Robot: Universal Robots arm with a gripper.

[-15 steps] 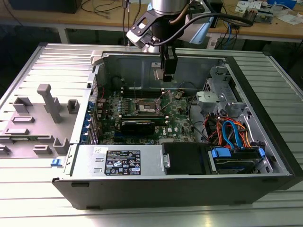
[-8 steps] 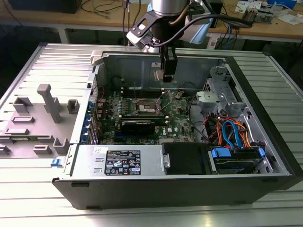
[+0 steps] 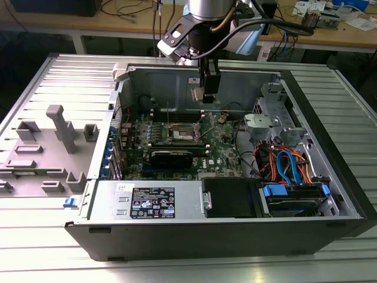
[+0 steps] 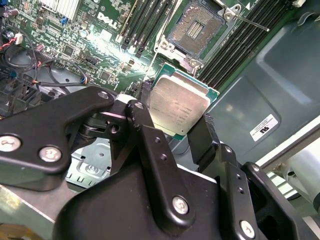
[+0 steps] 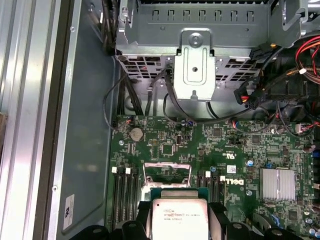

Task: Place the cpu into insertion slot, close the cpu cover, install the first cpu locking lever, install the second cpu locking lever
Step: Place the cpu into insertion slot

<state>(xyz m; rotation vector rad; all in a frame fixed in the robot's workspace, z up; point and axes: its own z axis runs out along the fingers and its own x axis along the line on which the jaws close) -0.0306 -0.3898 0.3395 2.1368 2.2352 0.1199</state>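
Held fast in the gripper [image 4: 176, 131] — the cpu [image 4: 179, 102], pinched at opposite edges between the black fingers [image 4: 144, 121], metal top facing both wrist views. Carried in the air inside the open computer case [image 3: 177, 239], clear of the green motherboard [image 3: 221, 150]. Below the gripper, slightly toward the exterior view's left — the insertion slot [image 3: 182, 134], uncovered, contact field bare

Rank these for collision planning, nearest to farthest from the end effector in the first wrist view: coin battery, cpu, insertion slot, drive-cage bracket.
1. cpu, gripped in the end effector.
2. insertion slot, just beyond the cpu.
3. coin battery, near the motherboard edge.
4. drive-cage bracket, past the motherboard.
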